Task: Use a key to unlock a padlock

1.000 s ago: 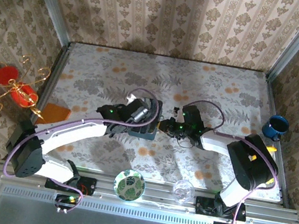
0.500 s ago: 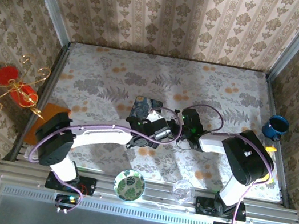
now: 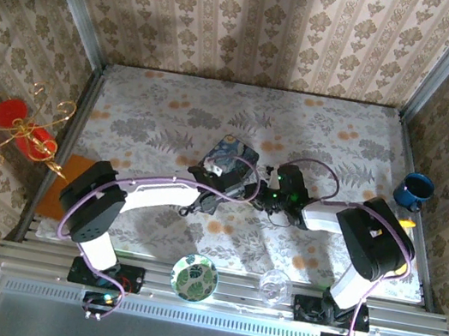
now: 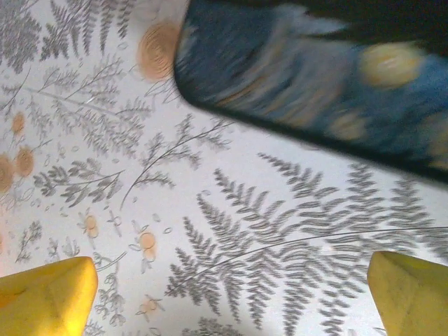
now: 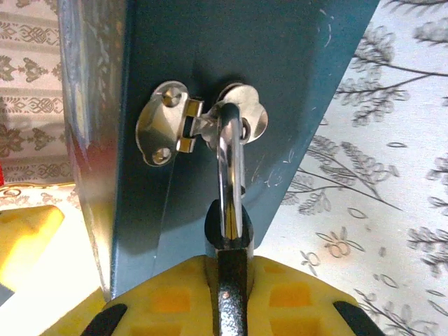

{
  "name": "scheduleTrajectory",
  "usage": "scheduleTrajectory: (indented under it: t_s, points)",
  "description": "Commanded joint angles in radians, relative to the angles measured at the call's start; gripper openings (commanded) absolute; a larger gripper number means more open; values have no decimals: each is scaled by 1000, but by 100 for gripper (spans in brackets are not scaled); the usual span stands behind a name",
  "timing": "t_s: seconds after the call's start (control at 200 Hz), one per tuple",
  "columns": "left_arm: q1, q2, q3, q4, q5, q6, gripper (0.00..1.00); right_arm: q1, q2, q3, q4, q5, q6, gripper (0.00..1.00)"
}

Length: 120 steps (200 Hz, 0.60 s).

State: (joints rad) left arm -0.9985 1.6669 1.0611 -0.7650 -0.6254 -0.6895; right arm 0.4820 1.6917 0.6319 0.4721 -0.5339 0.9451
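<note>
Right wrist view: the padlock (image 5: 229, 210) hangs by its shackle through the staple of the silver hasp (image 5: 168, 124), on the side wall of the blue tin (image 5: 294, 63).
Padlock location: against the tin wall, body downward, directly in front of the right wrist camera.
Right gripper state: the right gripper (image 5: 228, 283) is pressed together on the padlock body, with one yellow pad (image 5: 157, 301) on each side of it.
Left gripper state: the left gripper (image 4: 227, 294) is spread wide. Its yellow fingertips (image 4: 45, 297) sit at the two lower corners of the left wrist view, with nothing between them but the fern-print table cover (image 4: 140, 140).
Left gripper position: near the tin, whose painted face lies just ahead of the fingers, not touching them.
Top external view: the tin stands mid-table, with the left arm reaching it from the left and the right arm from the right.
Step completed: the padlock is located, seized and steadied.
Step not completed: the shackle appears seated in the body and is threaded through the staple, so the lock is judged to be locked.
Uncertainty: the keyway end of the body is hidden between the pads, so whether a key sits in it cannot be told.
Work remaining: bring a key to the keyway, insert it, turn it and free the shackle.
Progress estimate: early; only the holding grip is in place.
</note>
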Motion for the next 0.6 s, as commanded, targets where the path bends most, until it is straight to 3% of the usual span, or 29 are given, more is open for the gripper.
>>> scheduleTrajectory:
  t_s: [0.0, 0.18, 0.375, 0.595]
  points:
    - [14, -59, -14, -1, -3, -27, 100, -3, -33, 9, -57, -59, -77, 0]
    - [16, -136, -23, 59, 57, -47, 100, -5, -48, 23, -107, -66, -124, 5]
    - [-1, -260, -37, 137, 73, -65, 100, -14, -75, 30, -176, 6, -149, 15]
    - [4, -162, 16, 207, 64, -11, 100, -23, -63, 50, -211, 67, -163, 23]
